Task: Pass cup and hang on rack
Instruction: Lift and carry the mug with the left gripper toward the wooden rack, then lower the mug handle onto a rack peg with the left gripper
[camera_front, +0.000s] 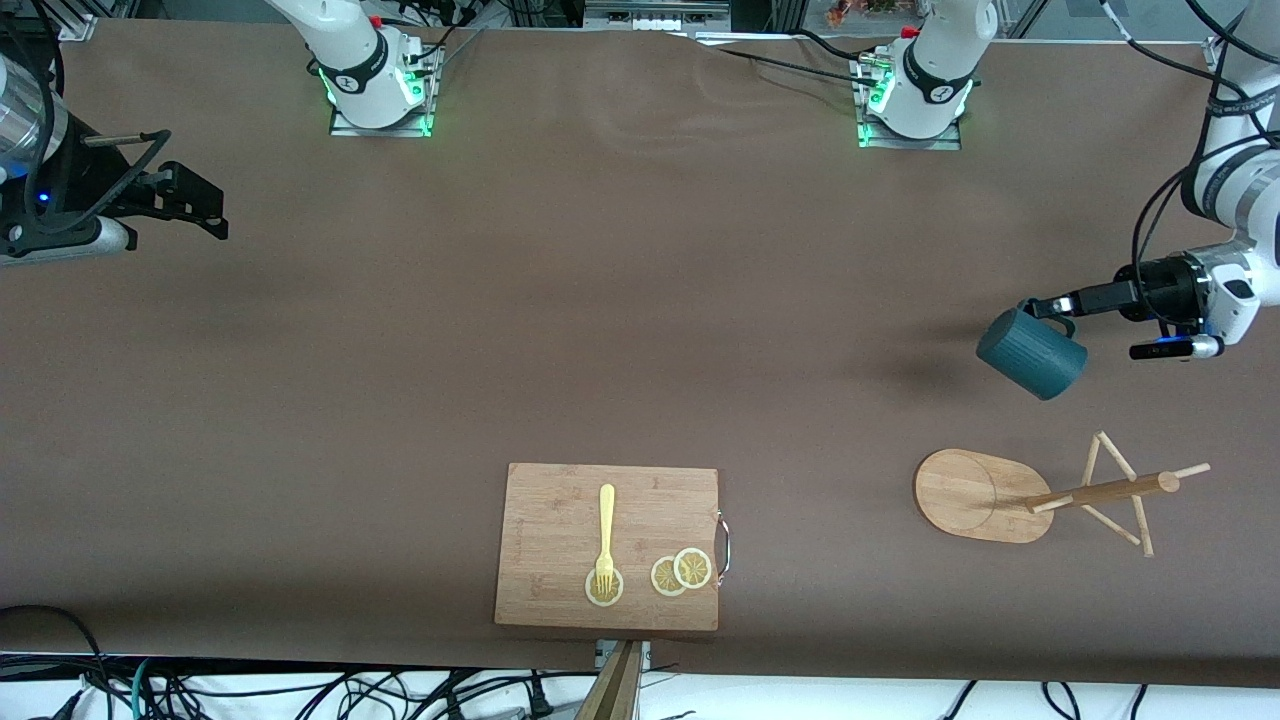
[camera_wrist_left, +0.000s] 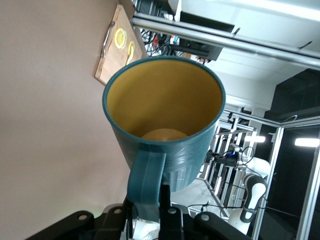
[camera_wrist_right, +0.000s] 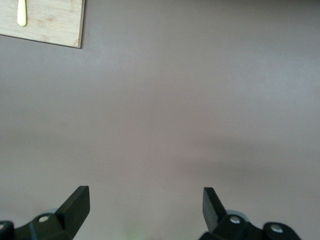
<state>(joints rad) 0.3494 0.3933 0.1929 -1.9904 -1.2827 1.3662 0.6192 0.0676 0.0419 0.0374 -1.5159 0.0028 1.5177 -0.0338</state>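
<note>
The dark teal cup (camera_front: 1032, 353) hangs tilted in the air at the left arm's end of the table, over bare tabletop. My left gripper (camera_front: 1045, 308) is shut on its handle. The left wrist view looks into the cup's (camera_wrist_left: 165, 110) yellowish inside, and the handle sits pinched between the black fingers (camera_wrist_left: 165, 194) of the left gripper (camera_wrist_left: 150, 200). The bamboo rack (camera_front: 985, 495) stands nearer to the front camera than the cup, its post and thin pegs (camera_front: 1120, 487) free. My right gripper (camera_front: 205, 205) waits open over the right arm's end of the table, and its wrist view shows the gripper (camera_wrist_right: 145, 197) above bare tabletop.
A wooden cutting board (camera_front: 608, 545) lies near the table's front edge at mid-table, with a yellow fork (camera_front: 605, 540) and lemon slices (camera_front: 682, 572) on it. A corner of the board (camera_wrist_right: 45, 22) shows in the right wrist view. Both arm bases stand along the table's back edge.
</note>
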